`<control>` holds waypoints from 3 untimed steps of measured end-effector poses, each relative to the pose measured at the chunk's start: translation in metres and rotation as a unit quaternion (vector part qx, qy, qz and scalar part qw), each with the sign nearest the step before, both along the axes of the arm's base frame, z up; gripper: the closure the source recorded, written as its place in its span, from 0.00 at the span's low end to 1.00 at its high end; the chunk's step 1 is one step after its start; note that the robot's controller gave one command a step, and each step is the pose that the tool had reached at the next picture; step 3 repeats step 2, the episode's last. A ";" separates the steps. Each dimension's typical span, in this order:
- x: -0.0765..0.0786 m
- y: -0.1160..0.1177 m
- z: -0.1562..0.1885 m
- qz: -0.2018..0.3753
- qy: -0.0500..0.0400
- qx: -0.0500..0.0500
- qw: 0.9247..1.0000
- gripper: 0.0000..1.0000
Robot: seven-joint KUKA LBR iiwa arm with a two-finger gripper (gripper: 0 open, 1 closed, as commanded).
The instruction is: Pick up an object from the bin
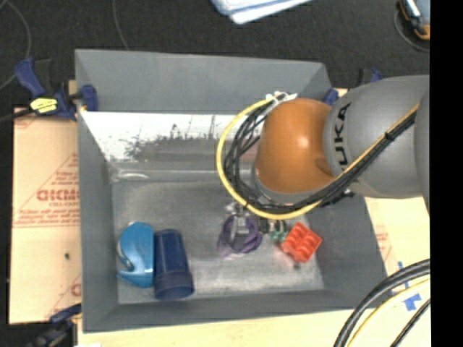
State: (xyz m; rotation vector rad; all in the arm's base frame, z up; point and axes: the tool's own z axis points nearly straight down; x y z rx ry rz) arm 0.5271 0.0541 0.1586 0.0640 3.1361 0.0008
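Observation:
My gripper (241, 223) reaches down into the middle of the bin, its fingers low over a purple, loop-shaped thing (239, 242) on the floor. The purple thing lies directly under and around the fingertips; whether the fingers are closed on it is hidden by the wrist above. Just right of it lies a red-orange block with ridges (300, 242), with a small green piece (278, 233) at its left edge.
At the bin's front left, a light blue rounded object (136, 254) lies against a dark blue cylinder (172, 264). The arm and its orange cover with looped cables hang over the bin's right half.

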 end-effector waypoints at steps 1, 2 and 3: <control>-0.002 0.012 -0.004 -0.029 0.002 0.001 1.000 1.00; -0.003 0.016 0.066 -0.018 -0.001 0.000 1.000 1.00; -0.003 0.016 0.066 -0.018 -0.001 0.000 1.000 1.00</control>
